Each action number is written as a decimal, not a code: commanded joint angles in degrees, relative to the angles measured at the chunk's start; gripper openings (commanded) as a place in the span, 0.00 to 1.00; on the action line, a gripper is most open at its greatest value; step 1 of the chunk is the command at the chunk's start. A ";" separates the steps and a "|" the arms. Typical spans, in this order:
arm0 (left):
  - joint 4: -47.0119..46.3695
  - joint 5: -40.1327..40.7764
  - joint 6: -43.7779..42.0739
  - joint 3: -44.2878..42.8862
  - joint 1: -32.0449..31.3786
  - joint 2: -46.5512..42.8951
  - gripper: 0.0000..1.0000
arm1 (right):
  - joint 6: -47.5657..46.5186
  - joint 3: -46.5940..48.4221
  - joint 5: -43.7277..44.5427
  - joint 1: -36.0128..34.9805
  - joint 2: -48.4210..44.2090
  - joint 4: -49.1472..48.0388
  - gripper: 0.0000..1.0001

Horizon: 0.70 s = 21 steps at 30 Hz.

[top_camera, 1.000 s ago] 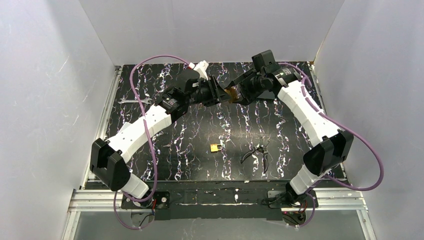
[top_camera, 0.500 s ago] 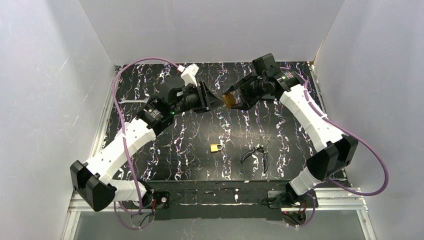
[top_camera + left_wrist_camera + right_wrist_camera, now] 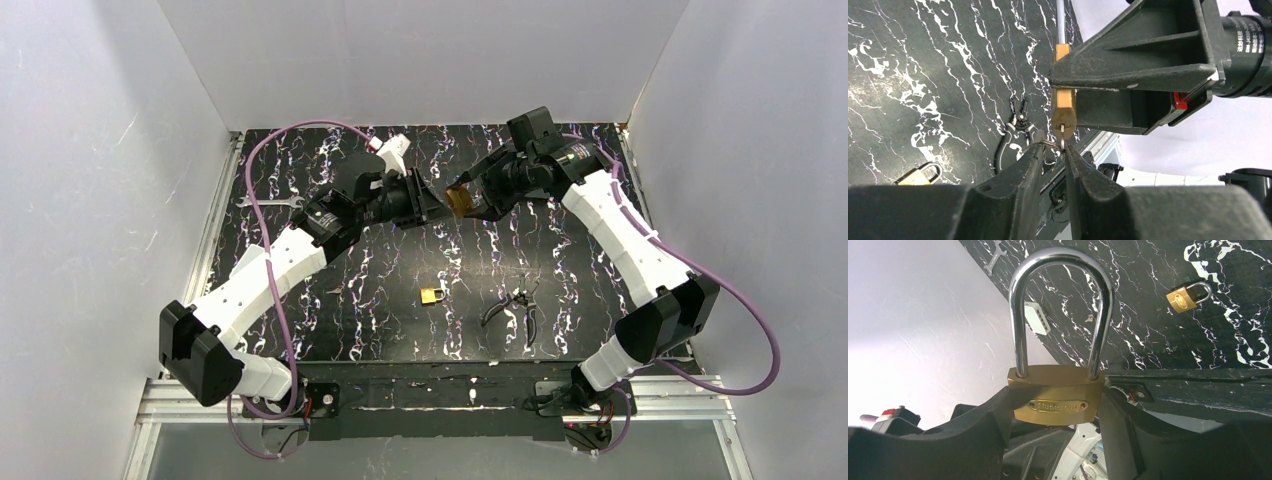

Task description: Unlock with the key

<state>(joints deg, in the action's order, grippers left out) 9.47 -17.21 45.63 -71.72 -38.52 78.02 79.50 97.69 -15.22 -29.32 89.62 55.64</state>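
Observation:
My right gripper (image 3: 472, 193) is shut on the body of a large brass padlock (image 3: 1055, 395) and holds it above the table, its steel shackle (image 3: 1060, 300) closed. In the left wrist view the padlock (image 3: 1063, 107) shows its underside, and the small key (image 3: 1062, 134) sticks out of the keyhole with its ring (image 3: 1047, 143) hanging to the left. My left gripper (image 3: 1053, 150) is just below, its jaws narrowly apart. The key's head is between the fingertips, close against the right finger (image 3: 1075, 160), and a gap shows on the other side.
A second, small brass padlock (image 3: 432, 295) lies mid-table, with black-handled pliers (image 3: 513, 305) to its right. A silver wrench (image 3: 268, 202) lies at the left edge. White walls close in the table on three sides.
The left arm pulled back to the left, away from the padlock, then came forward again to the key, and its jaws narrowed. The right gripper kept the padlock nearly still.

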 commanded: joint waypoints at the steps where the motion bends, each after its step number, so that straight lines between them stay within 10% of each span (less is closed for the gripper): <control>1: -0.24 -1.07 -0.29 -2.20 0.05 -0.05 0.19 | 0.53 1.82 -1.93 -0.10 -3.45 -1.77 0.01; 5: -0.74 -1.03 -0.33 -2.79 0.08 0.76 0.00 | 0.48 1.80 -2.05 -0.12 -3.47 -1.88 0.01; 21: -0.54 -2.06 -2.47 -8.85 0.08 6.37 0.00 | -0.73 3.20 -1.78 -0.30 -2.86 -1.53 0.01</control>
<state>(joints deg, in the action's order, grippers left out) 9.98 -19.62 46.06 -77.17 -38.57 84.16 79.15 97.71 -11.73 -28.16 89.49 55.83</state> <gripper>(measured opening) 0.014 0.646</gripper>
